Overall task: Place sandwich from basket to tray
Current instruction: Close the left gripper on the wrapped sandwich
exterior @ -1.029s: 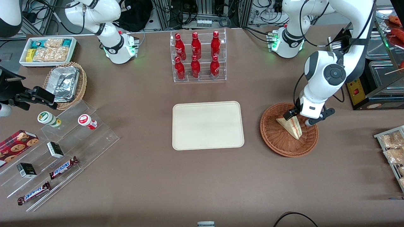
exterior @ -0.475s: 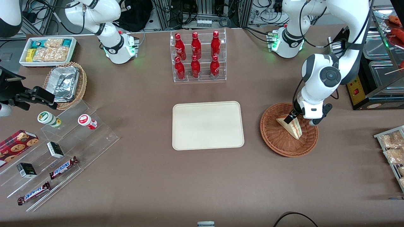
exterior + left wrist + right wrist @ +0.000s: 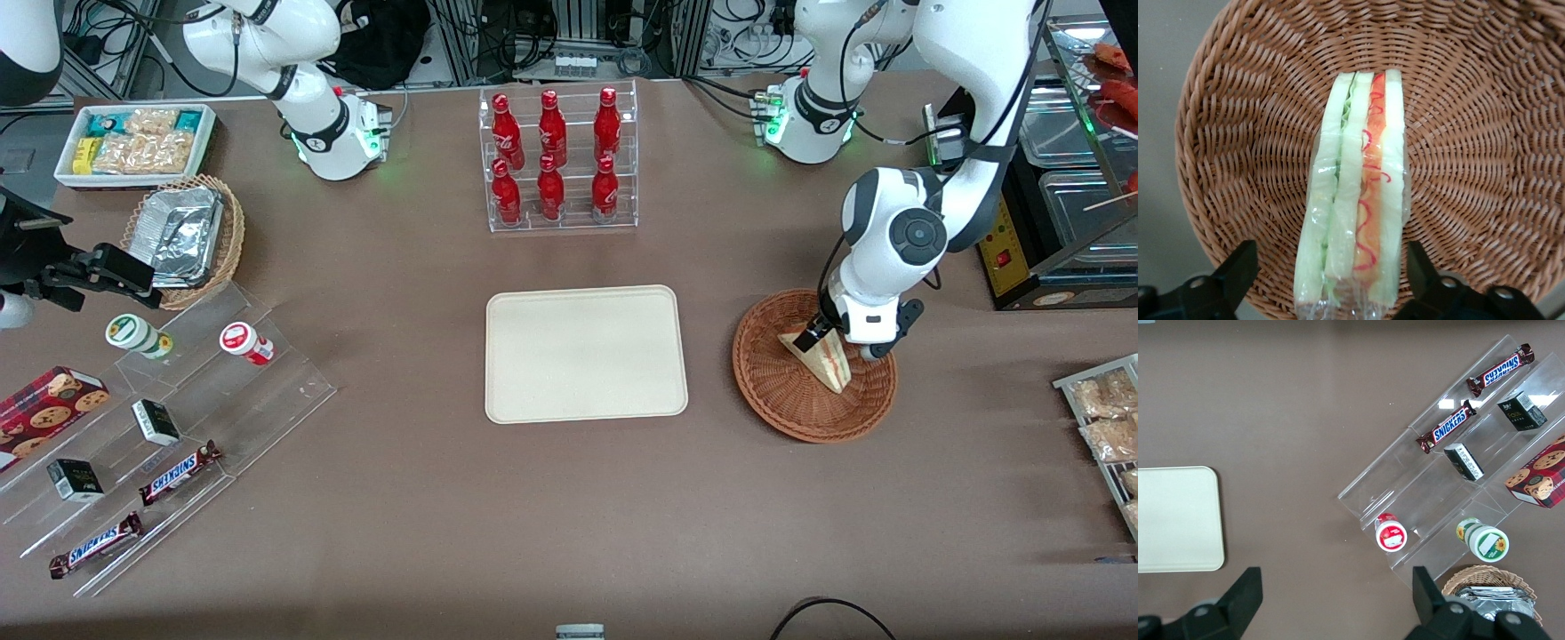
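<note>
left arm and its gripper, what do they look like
Glossy white rounded shells with dark grey joint caps, a black cable looped along the outside, and a green light at the base. The gripper, over the sandwich in the basket, has black fingers, open.

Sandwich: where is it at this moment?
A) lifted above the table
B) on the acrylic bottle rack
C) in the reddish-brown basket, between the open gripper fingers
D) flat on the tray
C: the sandwich rests in the basket, the gripper open astride it, the tray bare.
</note>
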Action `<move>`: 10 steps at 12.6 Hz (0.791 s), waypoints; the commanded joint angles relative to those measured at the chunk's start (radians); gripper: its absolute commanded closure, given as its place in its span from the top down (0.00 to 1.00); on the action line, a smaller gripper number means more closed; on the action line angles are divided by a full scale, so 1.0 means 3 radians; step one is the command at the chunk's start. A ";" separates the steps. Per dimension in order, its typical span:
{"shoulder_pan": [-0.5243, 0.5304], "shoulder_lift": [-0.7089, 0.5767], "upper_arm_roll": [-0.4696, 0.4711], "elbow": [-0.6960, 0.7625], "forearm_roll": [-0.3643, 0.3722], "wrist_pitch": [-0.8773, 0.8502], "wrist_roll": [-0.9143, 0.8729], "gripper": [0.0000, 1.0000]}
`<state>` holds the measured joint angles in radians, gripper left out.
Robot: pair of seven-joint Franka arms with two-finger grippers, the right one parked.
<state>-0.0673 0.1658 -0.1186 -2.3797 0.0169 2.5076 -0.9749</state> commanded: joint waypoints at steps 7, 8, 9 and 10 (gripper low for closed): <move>-0.0006 -0.0016 0.0007 0.0211 0.0020 -0.0039 -0.0028 0.09; -0.0006 -0.0031 0.0007 0.0307 0.0025 -0.0196 -0.0028 0.09; -0.0011 -0.0036 0.0007 0.0480 0.0025 -0.0466 -0.0028 0.09; -0.0021 -0.0031 0.0002 0.0700 0.0025 -0.0778 -0.0023 0.09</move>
<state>-0.0675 0.1665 -0.1184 -2.2719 0.0173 2.4130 -0.9748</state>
